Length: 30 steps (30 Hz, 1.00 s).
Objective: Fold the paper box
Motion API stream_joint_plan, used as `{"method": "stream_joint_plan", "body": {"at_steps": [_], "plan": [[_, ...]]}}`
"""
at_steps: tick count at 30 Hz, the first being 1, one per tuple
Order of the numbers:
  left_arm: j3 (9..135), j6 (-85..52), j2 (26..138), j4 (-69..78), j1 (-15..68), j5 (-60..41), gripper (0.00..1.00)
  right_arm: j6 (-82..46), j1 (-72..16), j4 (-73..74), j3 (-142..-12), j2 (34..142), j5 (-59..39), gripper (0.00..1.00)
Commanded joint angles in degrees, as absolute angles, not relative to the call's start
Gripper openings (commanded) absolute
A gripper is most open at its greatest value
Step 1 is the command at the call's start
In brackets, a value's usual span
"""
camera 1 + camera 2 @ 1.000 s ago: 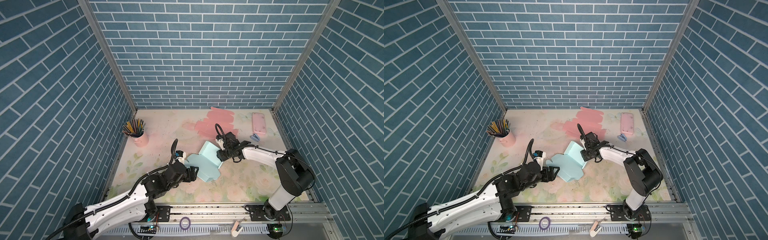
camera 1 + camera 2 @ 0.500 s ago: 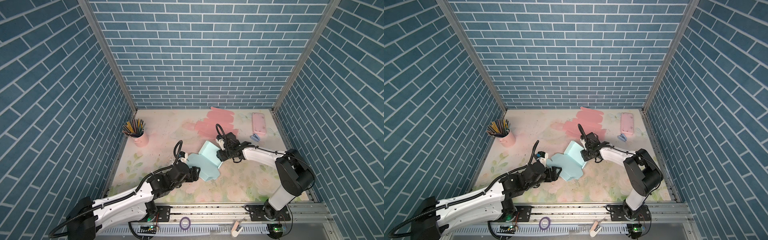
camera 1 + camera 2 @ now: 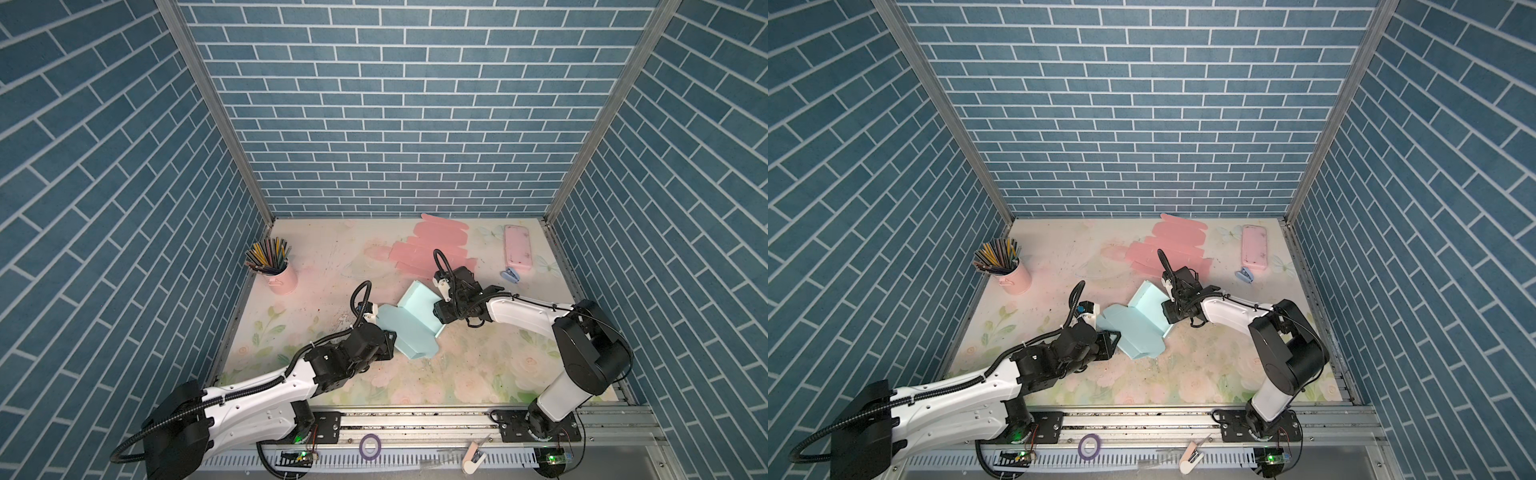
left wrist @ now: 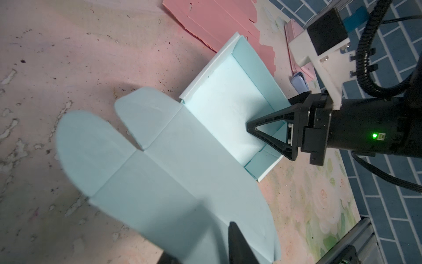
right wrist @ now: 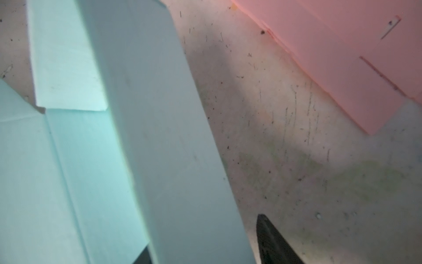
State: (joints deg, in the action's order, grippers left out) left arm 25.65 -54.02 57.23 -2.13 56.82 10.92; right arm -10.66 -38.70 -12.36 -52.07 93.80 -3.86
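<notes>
The light blue paper box [image 3: 415, 320] [image 3: 1142, 324] lies half-formed mid-table, with raised walls on its far half and flat rounded flaps [image 4: 96, 146] toward the left arm. My left gripper [image 3: 390, 338] [image 3: 1115, 337] is at the near-left flap. In the left wrist view its jaws [image 4: 201, 240] are closing on that flap, one finger above the paper and one beneath. My right gripper [image 3: 438, 311] [image 3: 1167, 313] [image 5: 203, 233] is open and straddles the box's right wall [image 5: 164, 137]. One of its fingers [image 4: 274, 116] reaches inside the tray.
A flat pink cardboard sheet [image 3: 432, 249] lies behind the box. A pink pencil case [image 3: 517, 249] and a small blue clip [image 3: 510, 274] sit at the back right. A pink cup of pencils [image 3: 276, 270] stands at the left. A purple tape ring [image 3: 370, 444] lies on the front rail.
My left gripper has moved in onto the box's near flap and is closing its jaws on it. The right gripper has stayed at the box's wall.
</notes>
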Motion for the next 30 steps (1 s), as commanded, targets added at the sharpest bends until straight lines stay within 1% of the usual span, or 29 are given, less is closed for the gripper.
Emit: {"method": "stream_joint_plan", "body": {"at_steps": [1, 7, 10, 13, 18, 24, 26, 27, 30], "plan": [[27.08, -54.4, 57.9, -1.56, 55.99, 12.57, 0.23, -10.16, -40.17, -13.01, -50.77, 90.71, -4.11, 0.61], [27.51, -53.81, 57.55, -1.52, 53.79, 11.27, 0.1, -6.08, -45.75, -13.39, -47.82, 83.35, 4.12, 0.74], [28.7, -51.85, 56.69, -2.83, 52.14, 10.05, 0.03, -4.71, -48.33, -10.35, -44.01, 78.26, 7.98, 0.79], [31.8, -47.13, 55.25, -7.1, 49.77, 8.3, 0.0, -5.43, -48.52, -5.53, -38.68, 71.25, 8.0, 0.83], [39.71, -33.94, 53.82, -17.67, 46.58, 4.87, 0.0, -4.65, -48.52, 1.59, -29.29, 57.37, 4.79, 0.85], [53.73, -17.28, 60.94, -34.08, 46.32, 1.37, 0.0, -2.99, -48.47, 10.52, -21.54, 40.24, -4.11, 0.85], [57.36, -12.85, 63.55, -38.57, 46.32, -1.14, 0.0, -1.87, -48.52, 11.88, -21.18, 37.06, -4.66, 0.87], [59.42, -10.58, 64.81, -40.8, 46.32, -2.85, 0.0, -0.53, -48.47, 11.41, -21.9, 36.19, -6.95, 0.89], [63.64, -4.18, 67.0, -46.01, 47.64, -6.54, 0.0, 3.9, -47.8, 8.79, -25.84, 36.69, -9.86, 0.9]]}}
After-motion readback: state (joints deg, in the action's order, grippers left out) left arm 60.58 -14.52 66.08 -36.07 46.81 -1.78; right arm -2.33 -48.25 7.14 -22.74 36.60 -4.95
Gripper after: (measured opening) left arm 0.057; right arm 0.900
